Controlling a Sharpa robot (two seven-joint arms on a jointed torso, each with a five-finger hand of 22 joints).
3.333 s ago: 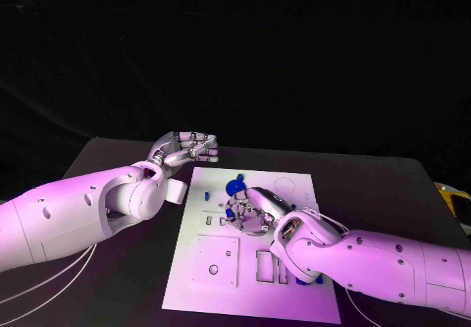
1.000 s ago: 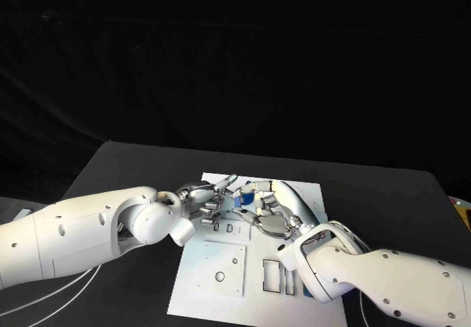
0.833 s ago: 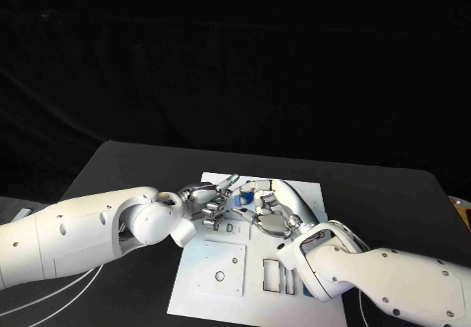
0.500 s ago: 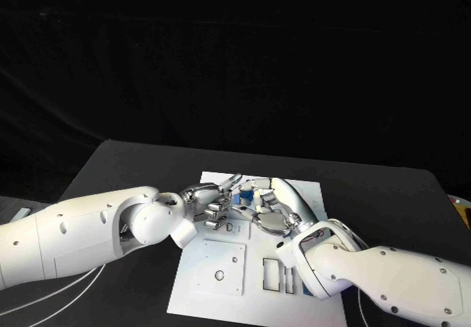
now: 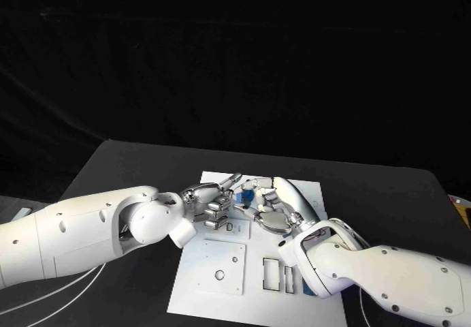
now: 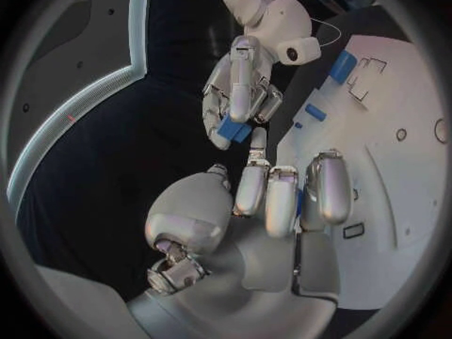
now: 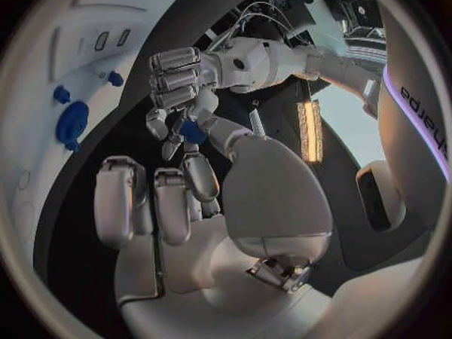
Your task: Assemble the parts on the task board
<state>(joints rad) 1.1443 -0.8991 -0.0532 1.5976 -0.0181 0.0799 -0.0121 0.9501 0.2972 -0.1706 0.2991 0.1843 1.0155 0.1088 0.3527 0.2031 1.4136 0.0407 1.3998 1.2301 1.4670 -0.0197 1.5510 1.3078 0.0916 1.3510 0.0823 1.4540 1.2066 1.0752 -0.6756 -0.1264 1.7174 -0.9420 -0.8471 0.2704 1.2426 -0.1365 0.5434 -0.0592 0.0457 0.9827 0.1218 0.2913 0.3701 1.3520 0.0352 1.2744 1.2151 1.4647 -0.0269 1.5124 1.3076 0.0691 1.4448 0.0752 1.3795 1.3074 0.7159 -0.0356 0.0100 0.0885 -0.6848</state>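
Head view: both hands meet above the far end of the board [image 5: 221, 272], which lies on the desk [image 5: 118, 163]. The left hand [image 5: 208, 201] and right hand [image 5: 275, 208] face each other, with a small blue part [image 5: 244, 197] between their fingers. Which hand carries it cannot be told here.

Left wrist view: the right hand [image 6: 240, 90] pinches the part [image 6: 233, 130] at its fingertips. The left hand's [image 6: 282, 203] fingers are curled, just beside it and apparently holding nothing.

Right wrist view: the part [image 7: 193, 131] sits at the tip of the right hand's [image 7: 179, 196] fingers, the curled left hand [image 7: 179, 79] just beyond. Other parts [image 7: 71, 122] lie on the board.

The left hand looks nearest for a handover.
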